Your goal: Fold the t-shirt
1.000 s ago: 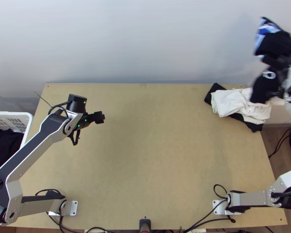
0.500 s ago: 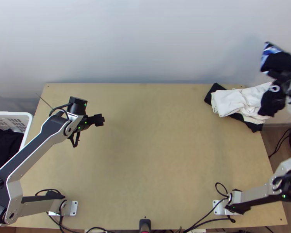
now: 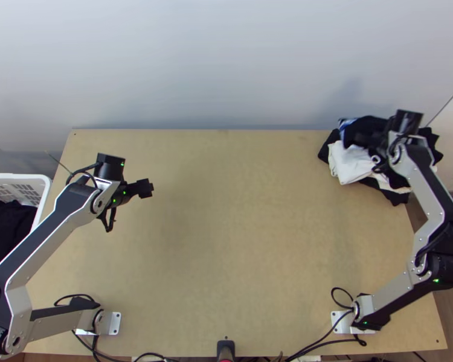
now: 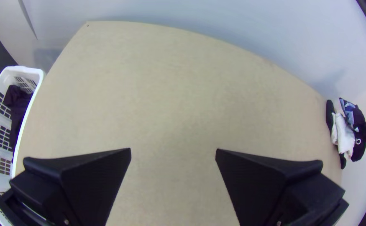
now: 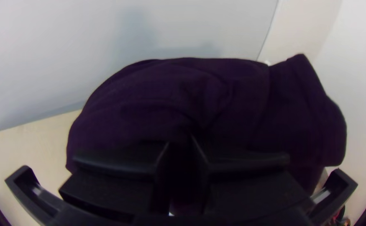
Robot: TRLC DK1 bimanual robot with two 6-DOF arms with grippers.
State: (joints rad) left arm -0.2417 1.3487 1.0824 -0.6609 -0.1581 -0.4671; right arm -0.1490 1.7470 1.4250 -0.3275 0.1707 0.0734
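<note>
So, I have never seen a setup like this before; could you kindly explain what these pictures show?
The machine is a pair of robot arms, the left arm and the right arm, mounted at a wooden table. The top view looks steeply down from above the table's near edge; each wrist view comes from a camera on that arm's wrist. The left gripper is open over the table and holds nothing. The right gripper is closed on a bunched dark garment with a blue-and-white part, at the far right corner. That garment is over a white cloth, with a black cloth underneath. At the table's left side stands a white basket with dark fabric in it.
</note>
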